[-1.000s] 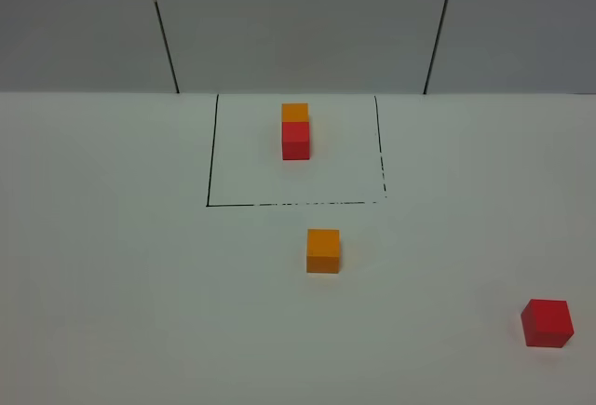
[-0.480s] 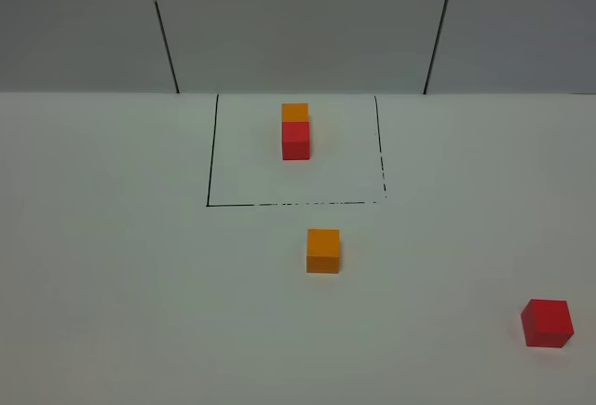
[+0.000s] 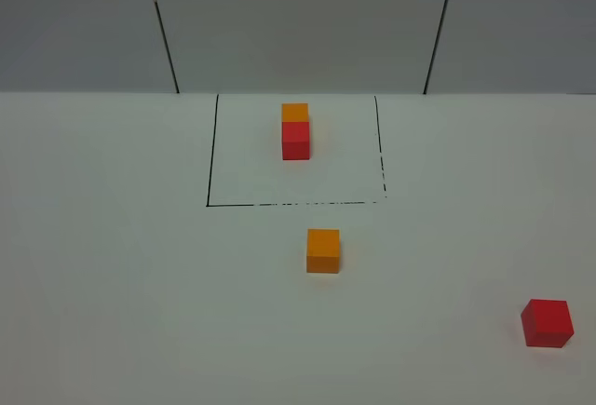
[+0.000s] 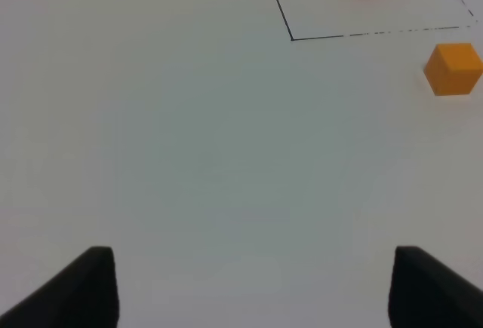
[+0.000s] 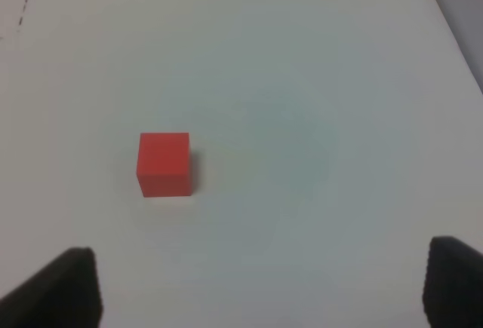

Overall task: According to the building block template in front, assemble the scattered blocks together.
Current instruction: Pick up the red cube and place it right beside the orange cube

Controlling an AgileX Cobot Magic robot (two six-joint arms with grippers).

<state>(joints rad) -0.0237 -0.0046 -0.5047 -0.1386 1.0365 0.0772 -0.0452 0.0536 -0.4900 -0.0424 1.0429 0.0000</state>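
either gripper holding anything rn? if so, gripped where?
Nothing is held. The left gripper and right gripper are both open and empty. The loose orange cube and red cube sit untouched.

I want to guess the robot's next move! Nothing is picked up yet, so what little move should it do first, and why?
Probably the right gripper, open and empty, should reach toward the loose red cube, which lies on its side of the table. In the template red touches orange, yet this cube sits far from the loose orange cube.
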